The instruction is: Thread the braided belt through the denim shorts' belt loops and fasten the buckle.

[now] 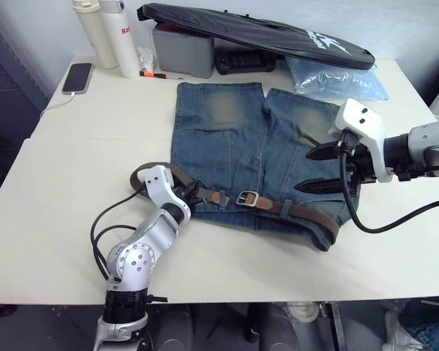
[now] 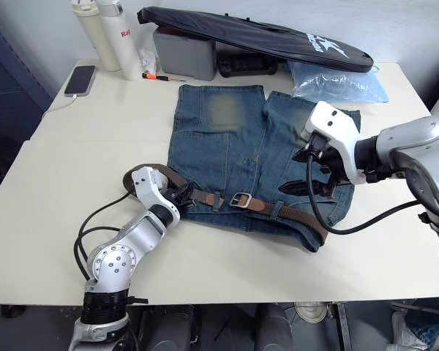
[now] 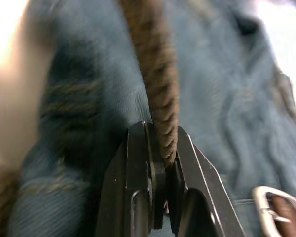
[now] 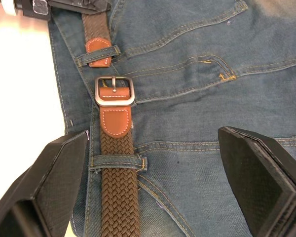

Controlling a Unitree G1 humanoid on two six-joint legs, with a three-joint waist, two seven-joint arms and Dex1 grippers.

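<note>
The denim shorts (image 1: pixel 260 157) are spread on the table (image 1: pixel 51 190), with the braided belt (image 1: pixel 307 213) laid along the waistband. The belt's free end is clamped by the left gripper (image 3: pixel 160 163). The right gripper (image 1: pixel 320 168) is held wide apart above the shorts, near the buckle (image 4: pixel 114 91).

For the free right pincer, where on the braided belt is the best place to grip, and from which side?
Probably the flat braided stretch just past the buckle, taken from above with the open right pincer across its width; the belt lies flat on the denim shorts, edges exposed.
</note>
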